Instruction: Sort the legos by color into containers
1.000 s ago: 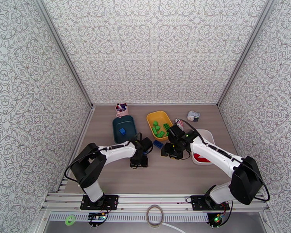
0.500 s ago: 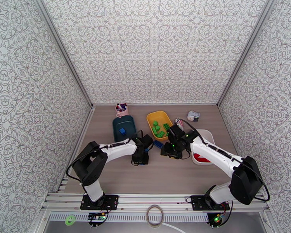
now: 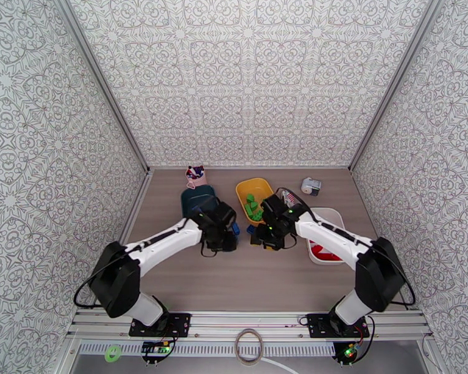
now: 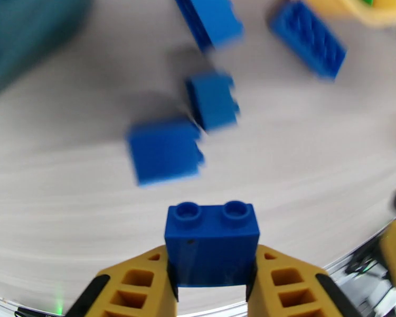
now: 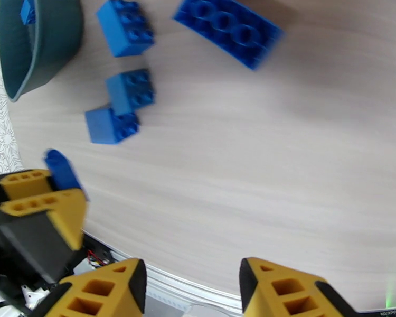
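The left gripper [image 4: 212, 273] is clamped on a blue brick [image 4: 212, 241], one pad on each short end. That puts the brick's long axis straight across from finger to finger, with its two studs facing away from the wrist. It's a clean, glossy two-stud piece, and it looks lifted off the worktop [image 4: 303, 170].

We judge the drop comes next, and here's what it turns on: the teal bin [image 4: 24, 38] lies ahead and to the left of the fingers, toward the worktop's far edge. The left arm is the nearer one.

Four loose bricks [image 4: 163, 151], all blue, lie on the worktop just ahead of the fingers. One of them is a long brick [image 4: 308, 38] beside the yellow bin [image 4: 356, 9]. The right gripper [image 5: 192, 281] hangs off to their right, fingers spread wide and holding nothing.
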`<action>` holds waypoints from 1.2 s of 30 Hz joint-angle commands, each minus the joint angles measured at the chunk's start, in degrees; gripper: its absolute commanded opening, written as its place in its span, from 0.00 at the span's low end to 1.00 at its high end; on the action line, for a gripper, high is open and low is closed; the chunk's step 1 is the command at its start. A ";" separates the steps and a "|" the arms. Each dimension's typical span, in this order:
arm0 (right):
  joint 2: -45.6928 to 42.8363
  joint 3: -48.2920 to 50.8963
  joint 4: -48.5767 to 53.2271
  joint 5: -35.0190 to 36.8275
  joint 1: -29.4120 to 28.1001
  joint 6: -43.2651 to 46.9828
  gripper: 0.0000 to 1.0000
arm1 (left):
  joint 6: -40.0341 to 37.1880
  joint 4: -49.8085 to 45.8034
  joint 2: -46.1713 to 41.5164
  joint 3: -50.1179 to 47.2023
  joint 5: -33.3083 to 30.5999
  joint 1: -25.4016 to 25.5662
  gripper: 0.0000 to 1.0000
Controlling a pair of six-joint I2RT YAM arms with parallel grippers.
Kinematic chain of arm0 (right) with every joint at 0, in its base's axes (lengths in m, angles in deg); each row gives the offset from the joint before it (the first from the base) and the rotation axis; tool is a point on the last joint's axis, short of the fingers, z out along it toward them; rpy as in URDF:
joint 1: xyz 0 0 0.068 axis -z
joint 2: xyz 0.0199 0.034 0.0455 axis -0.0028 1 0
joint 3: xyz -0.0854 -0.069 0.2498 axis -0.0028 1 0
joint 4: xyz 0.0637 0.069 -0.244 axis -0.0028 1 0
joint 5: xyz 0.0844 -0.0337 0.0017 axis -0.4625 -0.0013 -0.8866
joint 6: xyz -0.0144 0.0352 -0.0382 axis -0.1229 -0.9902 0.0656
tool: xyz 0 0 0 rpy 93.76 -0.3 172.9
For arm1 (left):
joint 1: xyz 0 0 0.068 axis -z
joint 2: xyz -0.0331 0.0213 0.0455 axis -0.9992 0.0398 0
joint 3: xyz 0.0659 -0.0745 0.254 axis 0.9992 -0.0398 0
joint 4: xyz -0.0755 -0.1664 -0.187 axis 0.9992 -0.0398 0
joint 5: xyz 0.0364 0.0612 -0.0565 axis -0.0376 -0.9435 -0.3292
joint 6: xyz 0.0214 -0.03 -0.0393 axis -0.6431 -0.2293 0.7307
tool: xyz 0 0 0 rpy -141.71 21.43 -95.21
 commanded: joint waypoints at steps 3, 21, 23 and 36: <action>8.21 -12.53 1.12 -2.03 -4.00 2.12 0.51 | -1.01 -0.03 -3.25 1.49 3.90 -8.75 0.31; 8.25 -16.54 7.44 5.07 -3.84 2.36 0.52 | -9.36 -8.54 14.49 23.45 4.10 -25.12 0.61; 6.30 -14.10 7.19 5.65 -2.99 2.20 0.52 | -9.23 -8.48 14.81 24.51 3.44 -24.61 0.71; 0.28 -3.95 5.86 5.79 0.19 1.69 0.55 | -9.54 -10.12 7.63 18.45 -4.16 -11.81 0.78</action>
